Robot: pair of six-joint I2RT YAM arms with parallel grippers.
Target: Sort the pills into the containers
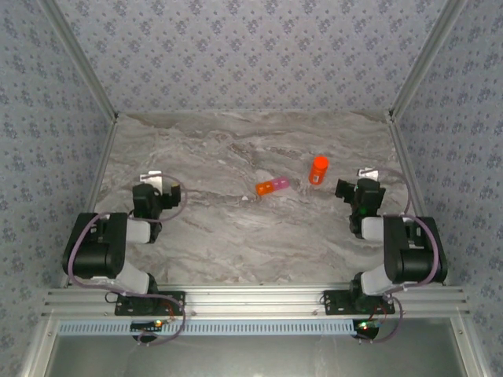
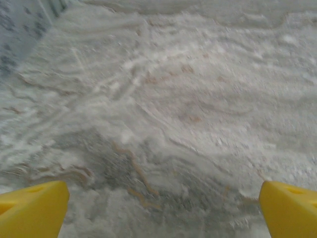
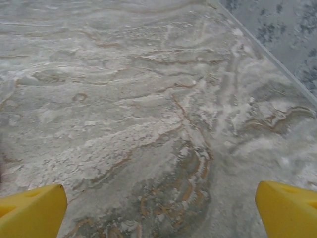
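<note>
Evidently nothing is being gripped yet. The tiny translucent plastic pill box (image 1: 272, 186), two joined square cells, one orange and one pink, is lying on the grey marbled surface (image 1: 236, 243), probably placed centrally so either arm can reach it. A round orange bottle (image 1: 317, 170) is standing just right of the box. The left pincer (image 2: 163, 203) is hovering well left of the box and the right pincer (image 3: 161, 201) well right of it. Both are gaping wide and empty, with the arms folded low. I cannot make out any pills.
</note>
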